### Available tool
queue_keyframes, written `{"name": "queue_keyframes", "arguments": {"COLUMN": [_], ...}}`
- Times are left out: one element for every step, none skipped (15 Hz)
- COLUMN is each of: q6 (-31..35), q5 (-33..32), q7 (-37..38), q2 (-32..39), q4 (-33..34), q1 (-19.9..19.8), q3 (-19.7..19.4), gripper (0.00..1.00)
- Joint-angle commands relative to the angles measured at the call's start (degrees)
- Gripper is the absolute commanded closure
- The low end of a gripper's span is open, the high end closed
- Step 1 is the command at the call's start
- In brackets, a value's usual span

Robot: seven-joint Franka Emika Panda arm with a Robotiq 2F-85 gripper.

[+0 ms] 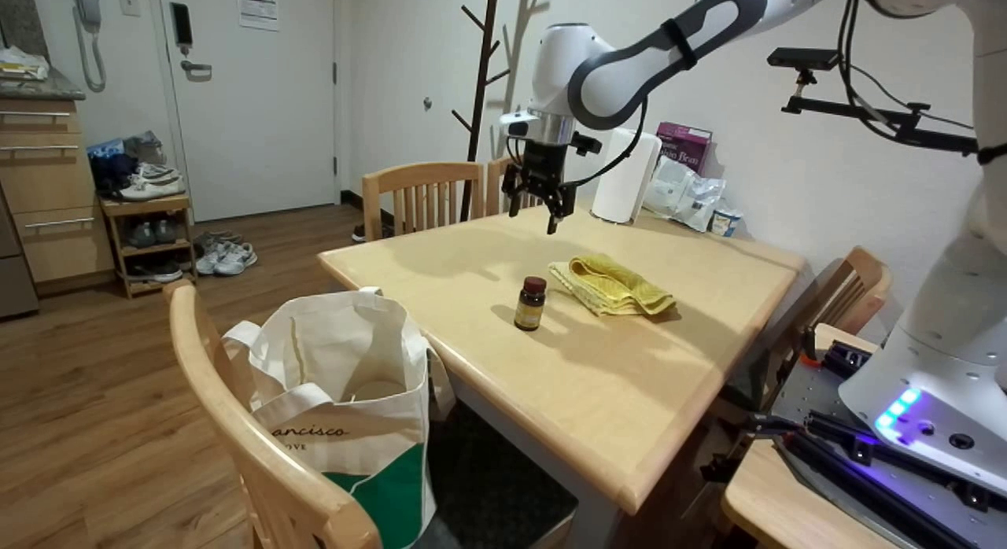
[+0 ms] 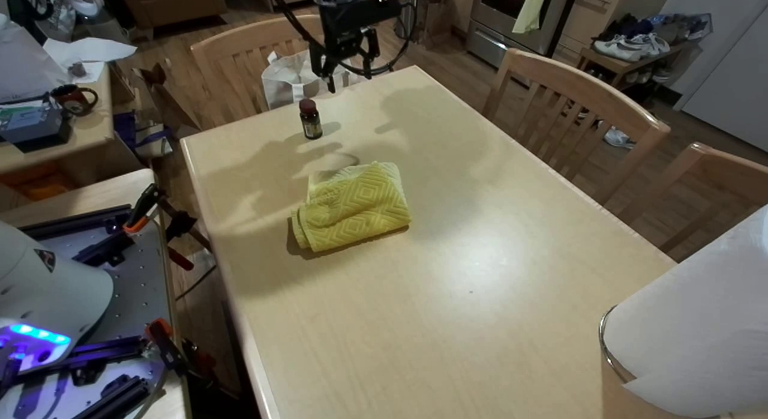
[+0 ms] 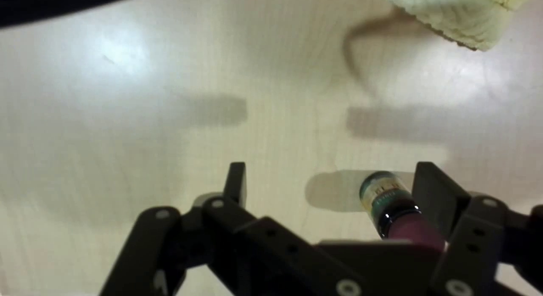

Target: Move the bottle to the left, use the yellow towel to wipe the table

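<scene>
Above the light wooden table (image 1: 621, 407), the black Robotiq gripper (image 3: 331, 177) hangs with its jaws spread wide, holding nothing. Lower down, the small dark brown bottle (image 1: 529, 305), capped in reddish brown, stands upright on the table, near the folded yellow towel (image 2: 357, 209) but not touching it. In an exterior view, a canvas tote bag (image 1: 338, 423) sits on a wooden chair (image 1: 203, 372) at the table's edge.

Room is left between bottle (image 1: 530, 305) and yellow towel (image 1: 614, 286); one edge of the table (image 1: 614, 392) is obstructed by the white roll (image 1: 625, 179).
</scene>
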Motion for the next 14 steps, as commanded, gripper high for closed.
{"name": "queue_keyframes", "arguments": {"q6": [2.4, 2.7, 3.4, 3.8, 4.6, 5.8, 6.1, 6.9, 7.6, 7.8, 7.8, 8.0, 7.9, 8.1], "q5": [0.2, 0.1, -0.2, -0.1, -0.2, -0.2, 0.3, 0.2, 0.3, 0.6, 1.1, 1.4, 1.8, 2.3], "q7": [8.2, 10.6, 13.2, 15.8, 18.5, 20.7, 22.4, 25.0, 27.3, 29.6, 31.7, 34.2, 36.6, 38.9], "q2": [1.1, 1.5, 1.7, 1.8, 1.8, 1.5, 0.8, 0.4, -0.2, -0.6, -0.9, -1.1, -1.3, -1.8], "q4": [-0.6, -0.9, -1.7, -2.3, -3.4, -4.9, -6.4, -7.7, -9.1, -9.9, -10.6, -11.2, -11.9, -13.1], "q1": [-1.4, -1.7, -1.9, -2.2, -2.5, -3.1, -4.0, -4.3, -4.8, -5.4, -6.0, -6.4, -6.9, -7.4], "q3": [-2.2, -2.9, -3.6, -4.2, -4.8, -5.4, -5.8, -6.2, -6.6, -6.7, -6.8, -6.7, -6.7, -6.6], "gripper": [0.0, 0.0, 0.0, 0.0, 0.0, 0.0, 0.0, 0.0, 0.0, 0.0, 0.0, 0.0, 0.0, 0.0]}}
